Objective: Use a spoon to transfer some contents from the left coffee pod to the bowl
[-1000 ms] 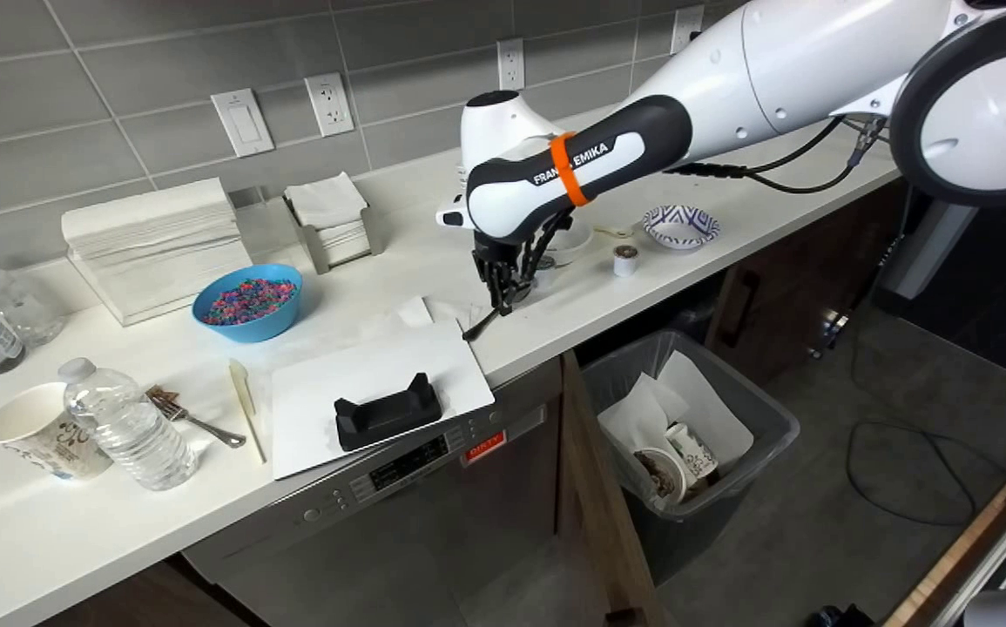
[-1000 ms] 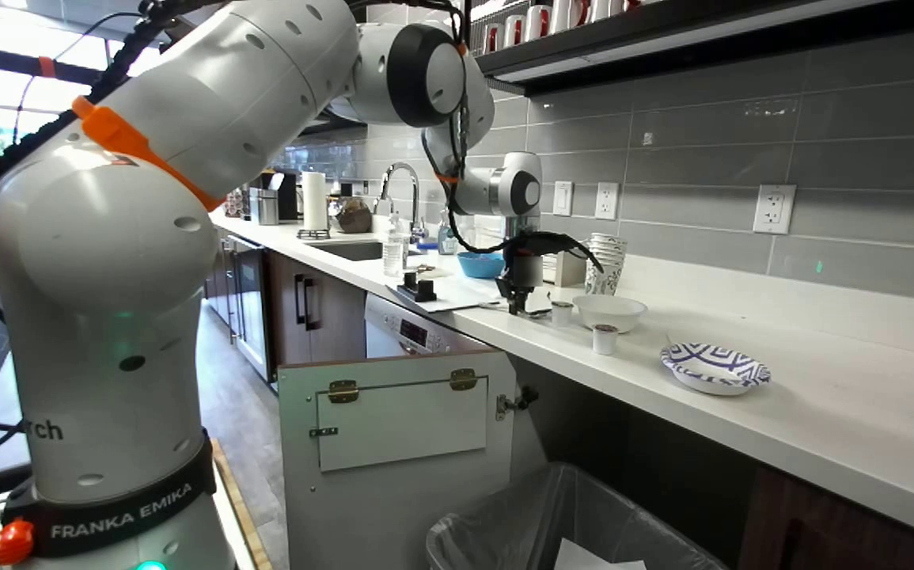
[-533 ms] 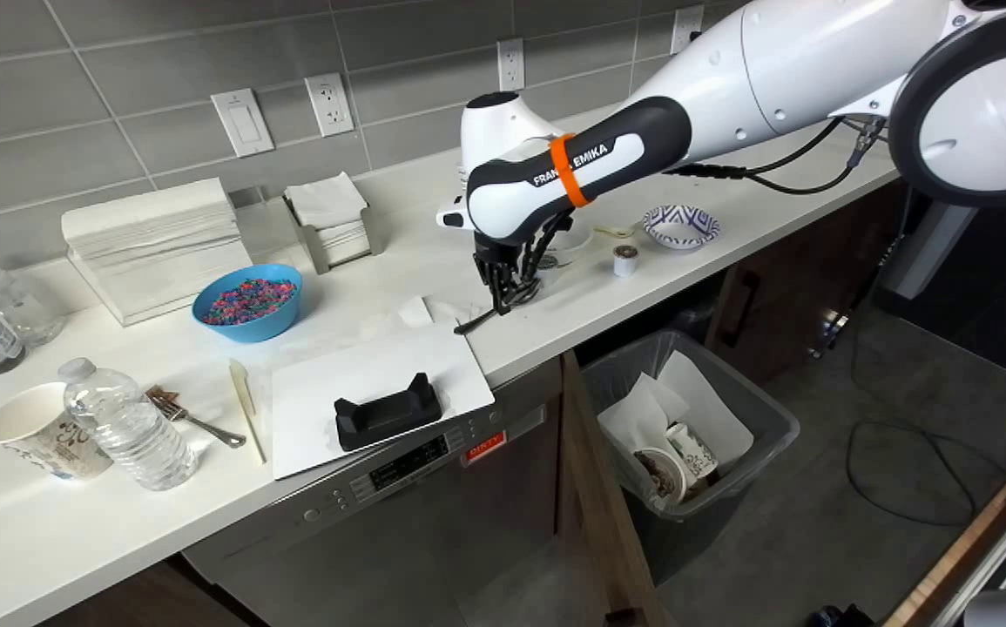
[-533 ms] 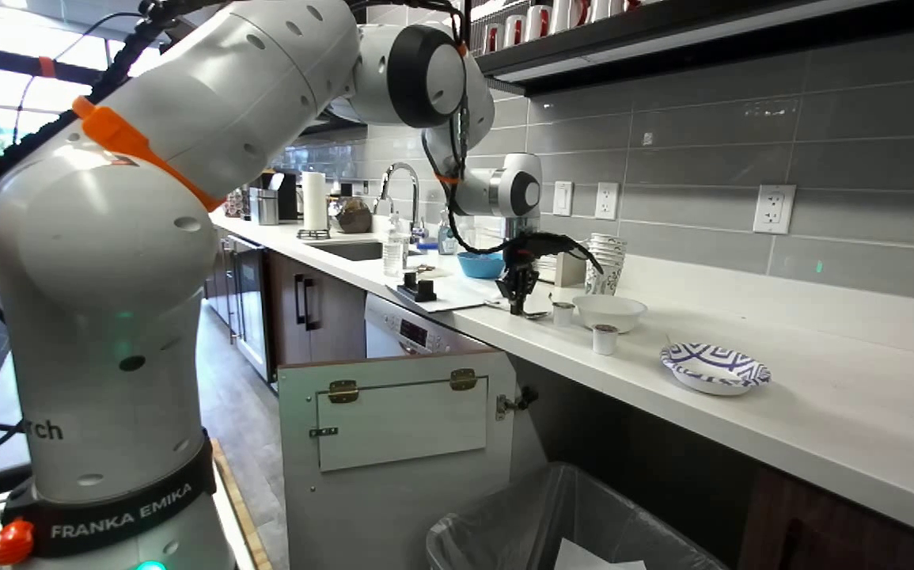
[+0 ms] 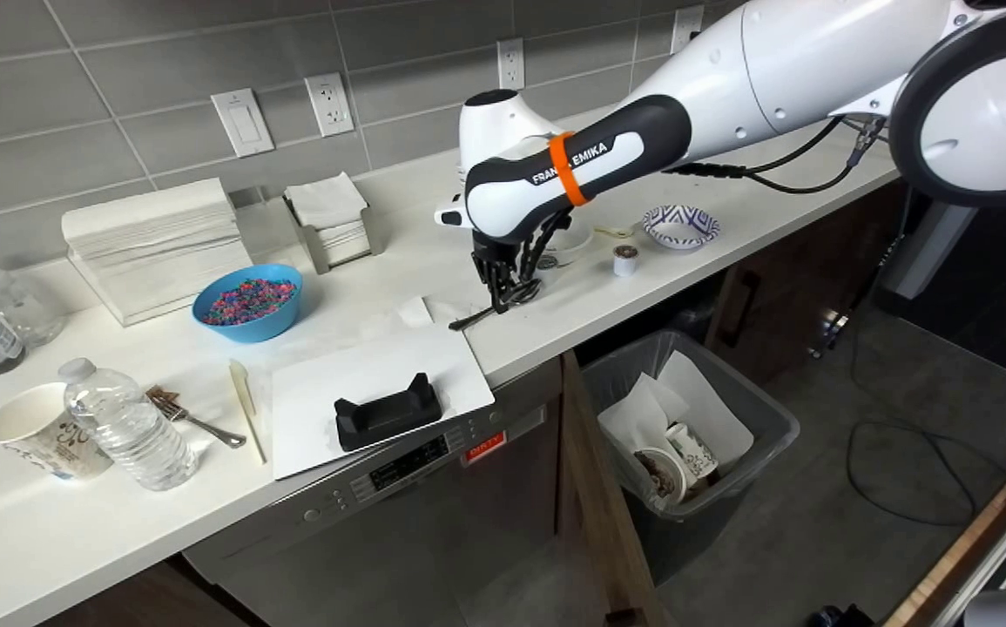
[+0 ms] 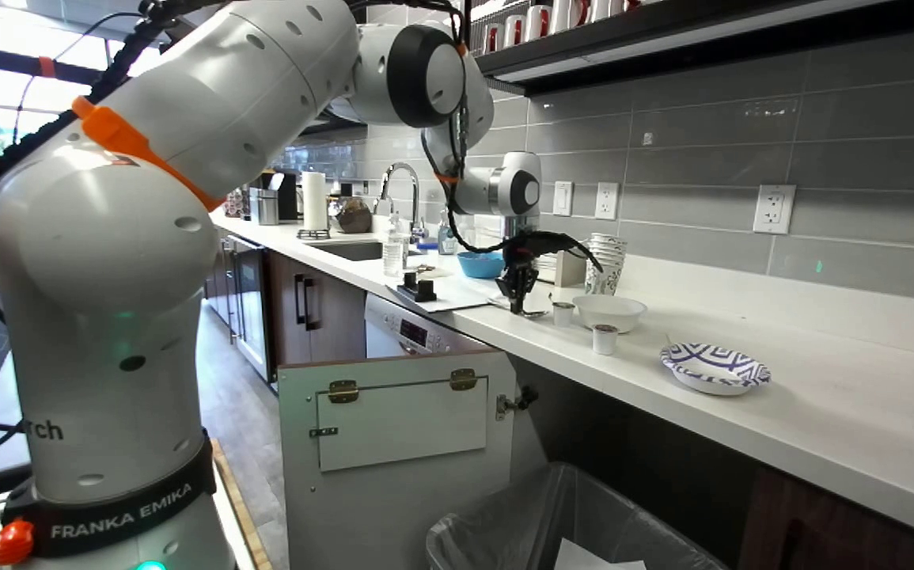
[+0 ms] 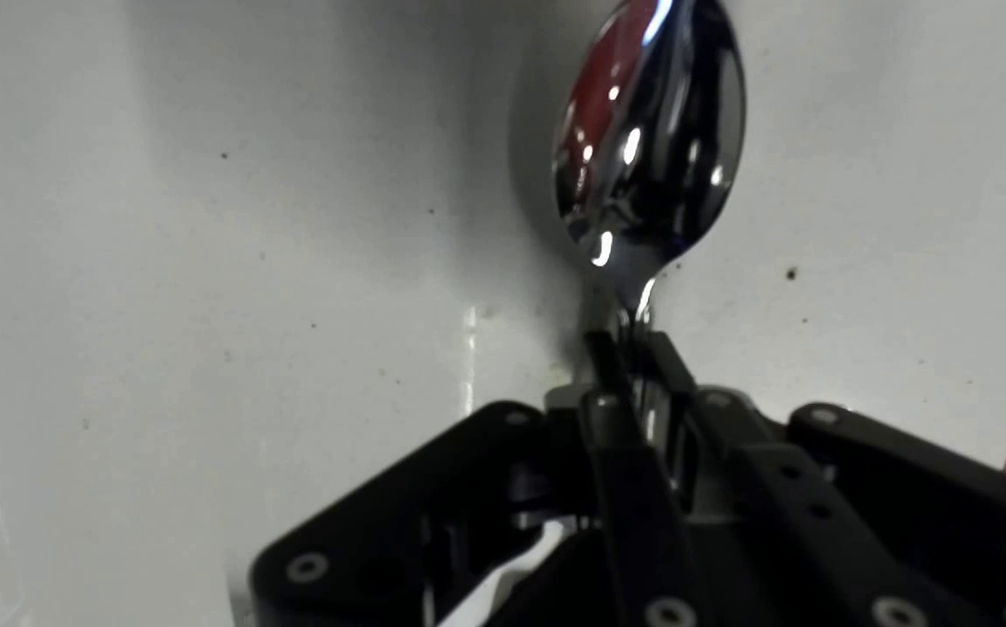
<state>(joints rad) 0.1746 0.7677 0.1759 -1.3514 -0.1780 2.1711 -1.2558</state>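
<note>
My gripper (image 5: 501, 306) is shut on the spoon (image 7: 651, 139), gripping its handle just behind the spoon's head in the wrist view. In an exterior view the thin handle (image 5: 471, 320) points away to the left, toward the white board. In an exterior view the gripper (image 6: 517, 309) is low over the counter, left of the left coffee pod (image 6: 563, 315). The right coffee pod (image 6: 604, 342), with dark contents, stands upright nearby. The white bowl (image 6: 611, 314) stands just behind the pods. In an exterior view the arm partly hides the white bowl (image 5: 574, 247).
A patterned bowl (image 5: 681, 228) sits right of the pods. A white board (image 5: 363, 370) with a black holder (image 5: 388, 413) lies left, near the front edge. A blue bowl (image 5: 248, 303), napkin stand (image 5: 337, 228), bottle (image 5: 132, 427) and fork (image 5: 198, 418) are further left.
The spoon's handle end has swung slightly up and left in an exterior view, with the spoon's head showing more clearly. The gripper has moved only slightly.
</note>
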